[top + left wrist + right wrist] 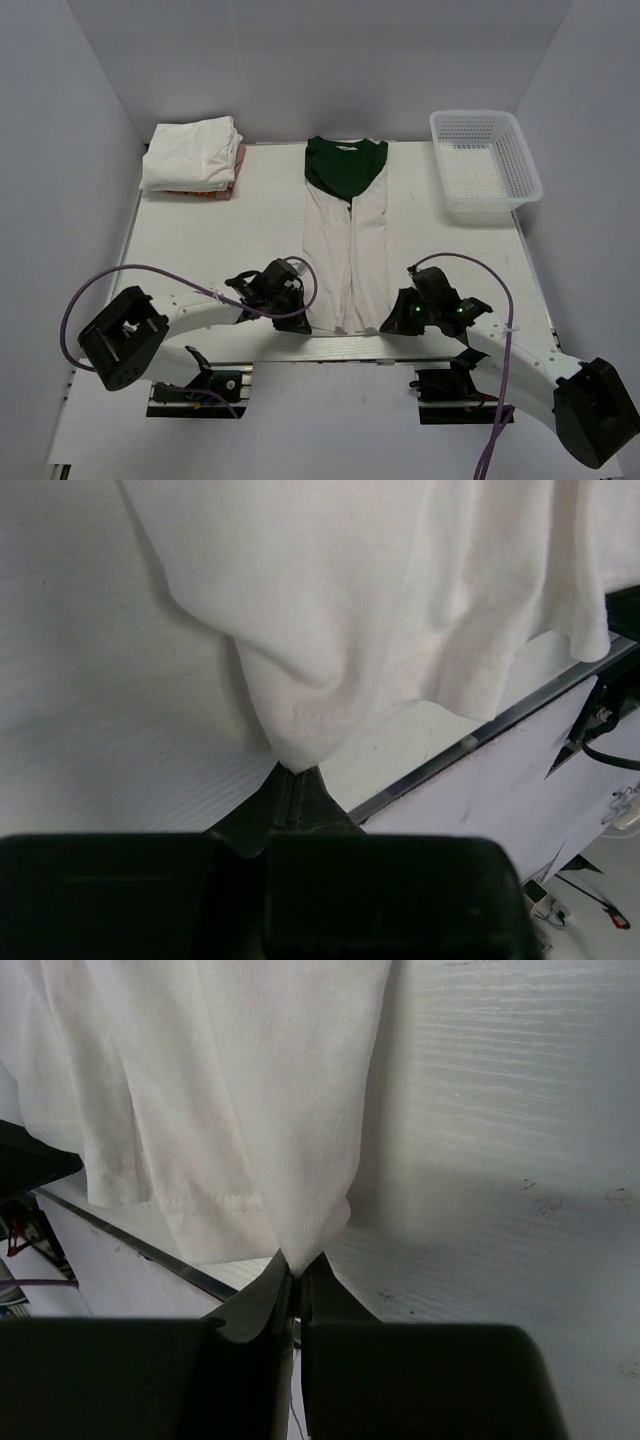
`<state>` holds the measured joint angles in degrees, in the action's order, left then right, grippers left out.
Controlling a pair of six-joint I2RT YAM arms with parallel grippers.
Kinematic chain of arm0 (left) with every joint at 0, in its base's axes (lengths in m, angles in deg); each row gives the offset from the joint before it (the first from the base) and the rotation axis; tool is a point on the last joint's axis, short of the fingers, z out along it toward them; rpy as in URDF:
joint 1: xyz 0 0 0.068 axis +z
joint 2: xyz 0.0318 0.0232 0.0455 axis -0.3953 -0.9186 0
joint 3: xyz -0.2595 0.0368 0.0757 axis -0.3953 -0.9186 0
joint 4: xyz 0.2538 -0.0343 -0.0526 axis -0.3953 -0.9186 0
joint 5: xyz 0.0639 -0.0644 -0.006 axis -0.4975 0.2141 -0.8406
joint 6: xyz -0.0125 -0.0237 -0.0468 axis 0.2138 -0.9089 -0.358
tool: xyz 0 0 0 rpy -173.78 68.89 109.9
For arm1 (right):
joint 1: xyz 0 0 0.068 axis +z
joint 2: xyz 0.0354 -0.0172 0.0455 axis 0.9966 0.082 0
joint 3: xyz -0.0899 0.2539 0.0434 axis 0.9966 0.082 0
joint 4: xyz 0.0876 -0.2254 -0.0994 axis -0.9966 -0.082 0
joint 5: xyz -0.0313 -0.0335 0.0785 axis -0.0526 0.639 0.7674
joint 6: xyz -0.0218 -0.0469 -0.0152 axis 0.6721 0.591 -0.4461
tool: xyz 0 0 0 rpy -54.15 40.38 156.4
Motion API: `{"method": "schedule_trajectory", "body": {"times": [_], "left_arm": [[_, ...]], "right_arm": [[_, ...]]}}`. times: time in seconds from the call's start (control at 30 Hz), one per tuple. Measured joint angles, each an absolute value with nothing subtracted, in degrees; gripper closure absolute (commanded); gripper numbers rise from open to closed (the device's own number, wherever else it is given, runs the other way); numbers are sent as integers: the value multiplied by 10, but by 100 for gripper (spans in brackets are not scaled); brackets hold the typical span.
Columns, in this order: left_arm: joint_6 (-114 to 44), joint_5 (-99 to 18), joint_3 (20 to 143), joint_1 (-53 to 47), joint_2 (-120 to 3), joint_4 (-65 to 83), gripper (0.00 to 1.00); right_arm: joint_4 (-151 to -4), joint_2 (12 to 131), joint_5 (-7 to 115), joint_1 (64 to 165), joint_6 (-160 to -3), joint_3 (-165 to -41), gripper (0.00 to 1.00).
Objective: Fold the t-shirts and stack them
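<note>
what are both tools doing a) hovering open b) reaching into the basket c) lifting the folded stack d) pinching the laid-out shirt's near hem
d: the wrist views show the left tool and right tool each shut on a near hem corner of the laid-out shirt.

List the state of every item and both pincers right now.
green-sleeved t-shirt: sides folded inward, narrow strip, flat on table.
folded t-shirts: stacked, white over orange-pink.
basket: upright, nothing seen inside.
left pincer: shut on the shirt's near hem corner.
right pincer: shut on the other hem corner.
</note>
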<state>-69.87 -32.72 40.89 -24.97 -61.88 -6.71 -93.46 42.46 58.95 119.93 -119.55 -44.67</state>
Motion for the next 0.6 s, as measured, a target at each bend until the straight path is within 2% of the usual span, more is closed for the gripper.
{"method": "schedule_trajectory", "body": {"times": [0.27, 0.43, 0.6], "left_arm": [[-693, -357, 447, -259, -574, -123, 100], [-688, -406, 518, -256, -583, -159, 100], [-692, -509, 622, -248, -642, -208, 100]], "right_arm": [[-948, 394, 598, 1200, -1176, -465, 100], [-948, 437, 575, 1200, -1158, -538, 100], [-942, 500, 491, 1193, -1141, -622, 100]]}}
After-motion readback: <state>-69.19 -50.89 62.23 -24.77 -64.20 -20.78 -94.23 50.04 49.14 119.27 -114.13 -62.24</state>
